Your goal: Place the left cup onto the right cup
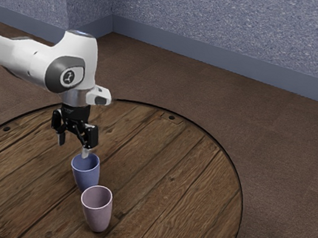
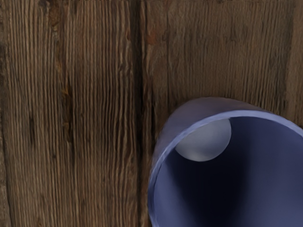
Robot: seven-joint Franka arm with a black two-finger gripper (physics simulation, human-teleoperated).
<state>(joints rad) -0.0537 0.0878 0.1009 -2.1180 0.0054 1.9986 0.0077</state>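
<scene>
1. Exterior view: the white arm (image 1: 33, 63) comes in from the exterior view's left and holds the end effector (image 1: 74, 146) just above the blue cup (image 1: 85, 171), which stands upright on the round plank table (image 1: 185, 179). The fingers stand apart and grip nothing. The one toward the exterior view's right reaches the rim and seems to dip just inside it, while the other hangs outside the wall. The mauve cup (image 1: 96, 206) stands upright just beside the blue one, nearer the camera and a little toward the exterior view's right. Whether the two cups touch I cannot tell
2. Wrist view: the blue cup (image 2: 265, 184) sits just under the hand, seen from above. Its rim, its dark inner wall and a pale rounded patch, likely its bottom, show against the table (image 2: 71, 118) planks
3. Progress, as I judge it: the approach is made, but nothing is gripped or lifted and the blue cup is not yet on the mauve cup. What remains is to close on the blue cup's wall, raise it, carry it over the mauve cup and set it on top
</scene>
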